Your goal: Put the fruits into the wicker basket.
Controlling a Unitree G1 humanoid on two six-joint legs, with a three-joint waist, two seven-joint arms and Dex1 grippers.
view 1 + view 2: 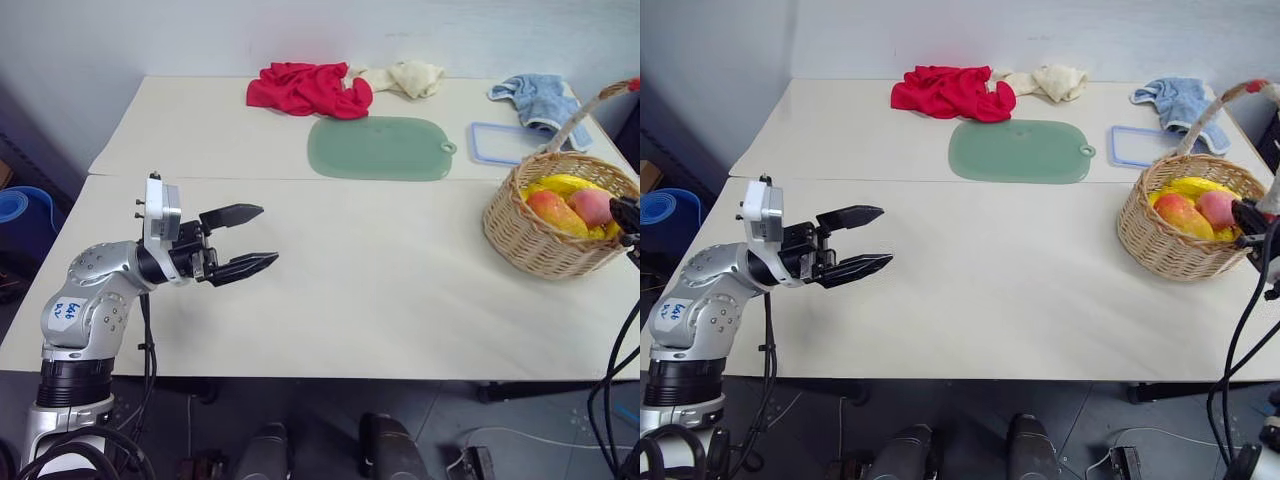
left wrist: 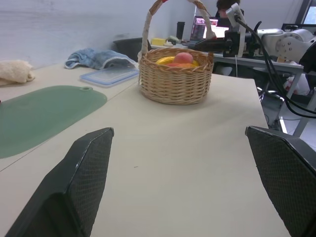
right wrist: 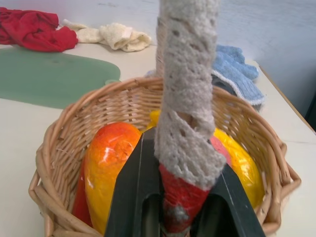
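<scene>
Cream table (image 1: 350, 290) carries wicker basket (image 1: 540, 240), green mat (image 1: 380, 148), red cloth (image 1: 308, 88), cream cloth (image 1: 410, 77), blue cloth (image 1: 540, 97), lid (image 1: 500, 142).

Table (image 1: 380, 300): two cream tops butted together, seam running across. Far half: green cutting mat (image 1: 381, 148) lying flat, centre. Behind it a crumpled red cloth (image 1: 309, 88), with a cream cloth (image 1: 407, 77) just beside it on the right, touching. Far right: blue towel (image 1: 540, 98) bunched at the edge, partly overlapping a clear container lid with blue rim (image 1: 505, 142). Orange-red mango (image 3: 109, 168) lies among the fruit pile. Blue bin (image 1: 20, 215) on the floor, left of the table.
</scene>
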